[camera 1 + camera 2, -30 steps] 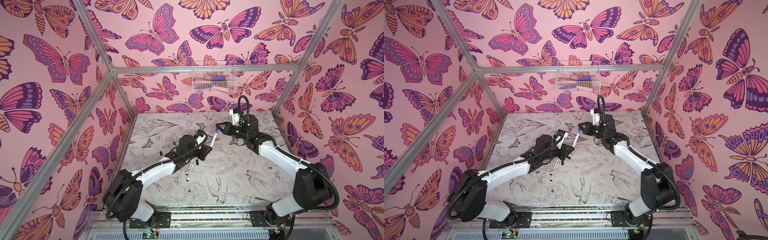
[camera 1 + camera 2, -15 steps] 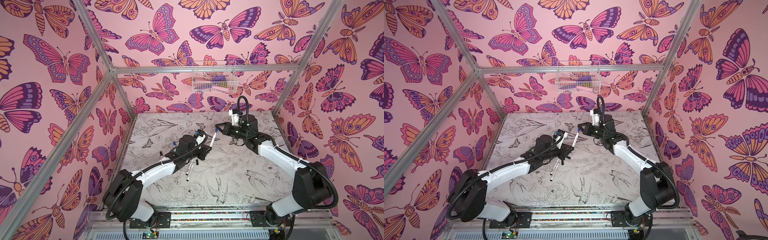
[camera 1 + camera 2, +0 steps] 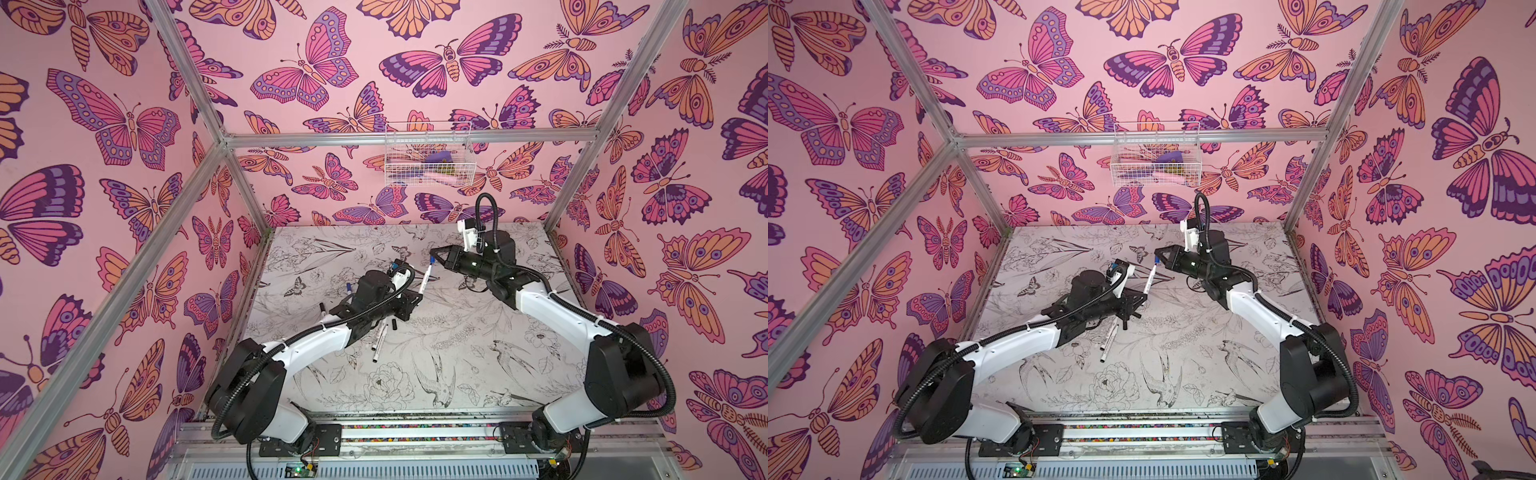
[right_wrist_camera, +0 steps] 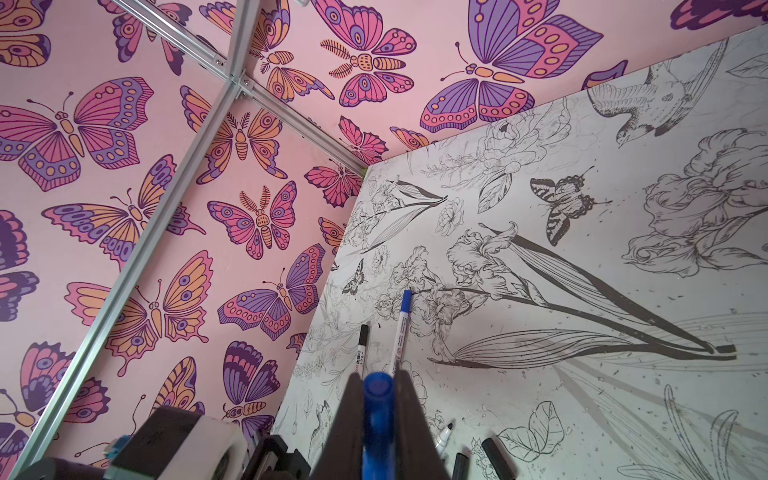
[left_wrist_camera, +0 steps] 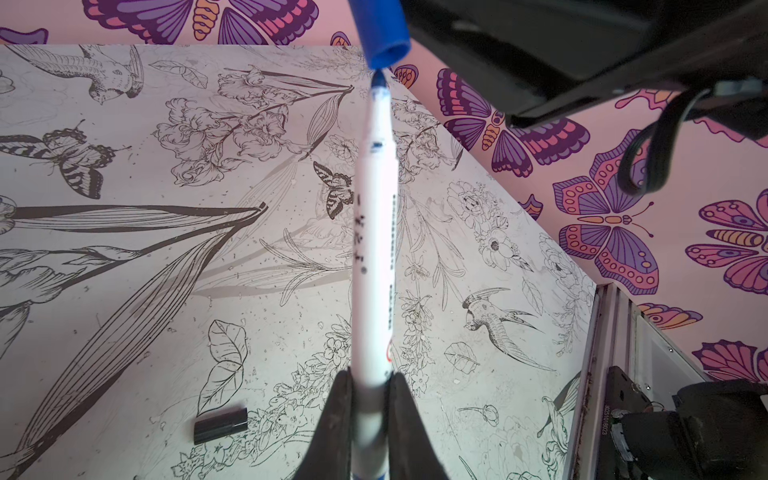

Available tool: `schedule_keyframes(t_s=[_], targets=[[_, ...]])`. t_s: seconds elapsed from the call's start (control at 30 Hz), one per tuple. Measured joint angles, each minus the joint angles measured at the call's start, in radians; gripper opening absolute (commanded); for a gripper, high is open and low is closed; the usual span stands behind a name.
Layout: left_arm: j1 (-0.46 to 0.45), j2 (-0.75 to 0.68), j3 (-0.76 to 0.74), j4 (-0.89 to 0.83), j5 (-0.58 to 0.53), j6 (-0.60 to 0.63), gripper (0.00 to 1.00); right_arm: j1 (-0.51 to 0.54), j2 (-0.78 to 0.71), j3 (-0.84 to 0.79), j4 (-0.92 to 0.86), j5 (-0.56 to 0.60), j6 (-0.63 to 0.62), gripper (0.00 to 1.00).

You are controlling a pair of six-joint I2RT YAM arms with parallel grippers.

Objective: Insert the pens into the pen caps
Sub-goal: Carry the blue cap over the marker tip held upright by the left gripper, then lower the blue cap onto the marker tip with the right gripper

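My left gripper [image 5: 370, 376] is shut on the lower barrel of a white pen [image 5: 374, 249] with a blue tip [image 5: 379, 81], which it holds off the table at a slant. In both top views this pen [image 3: 424, 279] [image 3: 1149, 282] points at my right gripper [image 3: 436, 253]. That right gripper [image 4: 377, 376] is shut on a blue pen cap [image 4: 377, 399]. In the left wrist view the cap's open mouth [image 5: 384, 52] sits just beyond the pen tip, in line with it.
On the table lie a blue-capped pen [image 4: 402, 328], a black-capped pen [image 4: 362, 345], an uncapped black-tipped pen [image 4: 444, 436] and loose black caps [image 4: 494, 453] [image 5: 220, 424]. More pens [image 3: 380, 336] lie under my left arm. A wire basket [image 3: 428, 160] hangs on the back wall.
My right gripper with the blue cap has edged slightly toward the pen's tip. The left arm and its pen have held still.
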Motion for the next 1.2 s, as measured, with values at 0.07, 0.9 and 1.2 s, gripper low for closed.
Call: schedule_keyframes(t_s=[0.07,0.9,1.2], targets=[[0.000,0.000,0.000,0.000,-0.001,0.000,0.00,0.005,0.000,0.000,0.002,-0.005,0.006,0.00],[-0.006,0.000,-0.007,0.013,-0.004,0.000,0.00,0.013,0.012,0.016,-0.031,0.012,-0.052,0.00],[-0.006,0.000,-0.008,0.021,-0.008,-0.001,0.00,0.013,0.013,0.019,-0.050,0.013,-0.071,0.00]])
